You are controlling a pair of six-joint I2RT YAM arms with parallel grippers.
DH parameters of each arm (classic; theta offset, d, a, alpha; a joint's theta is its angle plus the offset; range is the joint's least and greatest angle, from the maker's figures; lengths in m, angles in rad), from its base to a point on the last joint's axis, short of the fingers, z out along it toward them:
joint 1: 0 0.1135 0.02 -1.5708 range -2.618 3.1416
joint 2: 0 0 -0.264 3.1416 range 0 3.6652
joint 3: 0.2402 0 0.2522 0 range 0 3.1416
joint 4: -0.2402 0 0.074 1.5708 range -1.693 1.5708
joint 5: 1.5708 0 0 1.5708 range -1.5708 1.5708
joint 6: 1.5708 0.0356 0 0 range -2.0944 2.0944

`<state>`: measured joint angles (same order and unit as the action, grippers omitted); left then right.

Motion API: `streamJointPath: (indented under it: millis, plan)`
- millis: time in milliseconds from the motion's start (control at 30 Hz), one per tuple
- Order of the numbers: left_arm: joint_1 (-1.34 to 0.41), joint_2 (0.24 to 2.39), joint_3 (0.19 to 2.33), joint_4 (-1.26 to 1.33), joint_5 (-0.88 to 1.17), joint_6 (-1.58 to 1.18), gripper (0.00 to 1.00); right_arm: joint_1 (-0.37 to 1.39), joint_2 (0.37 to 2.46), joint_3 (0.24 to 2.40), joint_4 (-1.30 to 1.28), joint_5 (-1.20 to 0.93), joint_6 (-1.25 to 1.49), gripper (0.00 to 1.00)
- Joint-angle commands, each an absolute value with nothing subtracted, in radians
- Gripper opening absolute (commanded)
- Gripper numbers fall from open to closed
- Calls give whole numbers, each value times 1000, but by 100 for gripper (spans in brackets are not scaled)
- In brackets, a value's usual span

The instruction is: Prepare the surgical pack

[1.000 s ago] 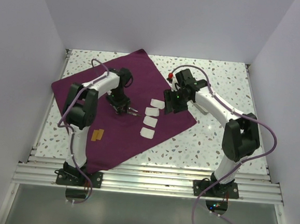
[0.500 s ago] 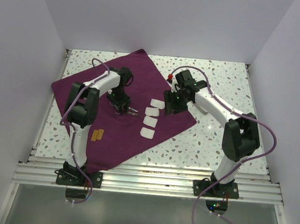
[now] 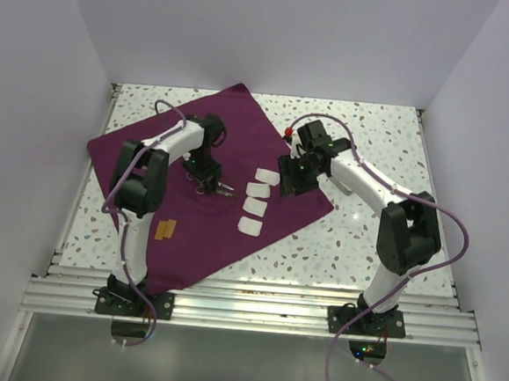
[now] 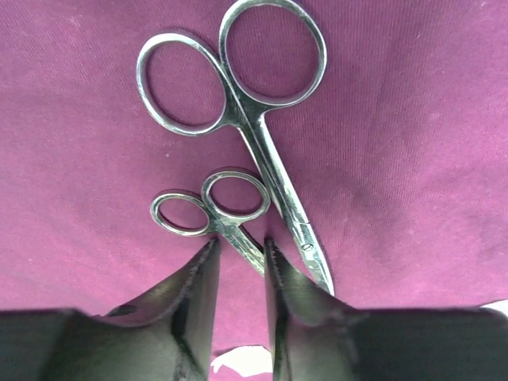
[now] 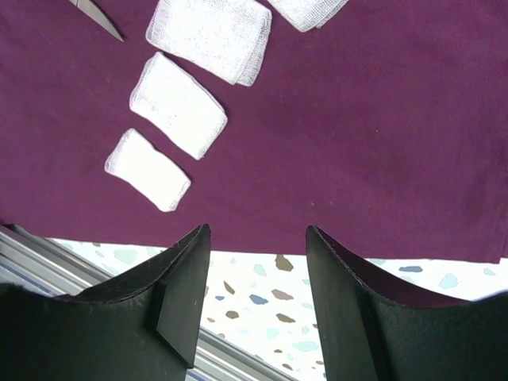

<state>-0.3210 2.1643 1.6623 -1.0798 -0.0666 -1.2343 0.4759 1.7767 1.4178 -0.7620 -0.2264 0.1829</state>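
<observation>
Surgical pack [image 3: 242, 123]: spread flat at worktop's [image 3: 382, 139] 10 o'clock. Left jaws narrowly parted astride small scissors [image 4: 222, 231], not clamping yet; right jaws open, empty, over pack's edge. Risks pinching fabric too, or knocking large scissors [image 4: 265, 159] just at 1 o'clock.

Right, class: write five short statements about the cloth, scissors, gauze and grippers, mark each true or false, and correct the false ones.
1. The cloth lies spread open on the table. True.
2. The large scissors and small scissors both lie on the cloth. True.
3. The right gripper holds a gauze pad. False: it is open and empty.
4. The gauze pads lie on the bare table. False: all four lie on the cloth.
5. The left gripper has a finger on either side of the small scissors' blades. True.
</observation>
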Motion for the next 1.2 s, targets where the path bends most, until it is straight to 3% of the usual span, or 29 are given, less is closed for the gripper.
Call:
streamJointPath:
  millis: [0, 367, 1167]
  plan:
    - [-313, 2191, 1635, -1062, -98, -1255, 30, 472, 1721, 1410, -739, -219, 170, 55]
    - [-313, 2155, 1617, -1022, -63, -1194, 0, 472, 1726, 1417, -742, -229, 167, 55]
    - [-324, 1879, 1408, -927, -29, -1147, 0, 474, 1747, 1433, -715, -297, 204, 54]
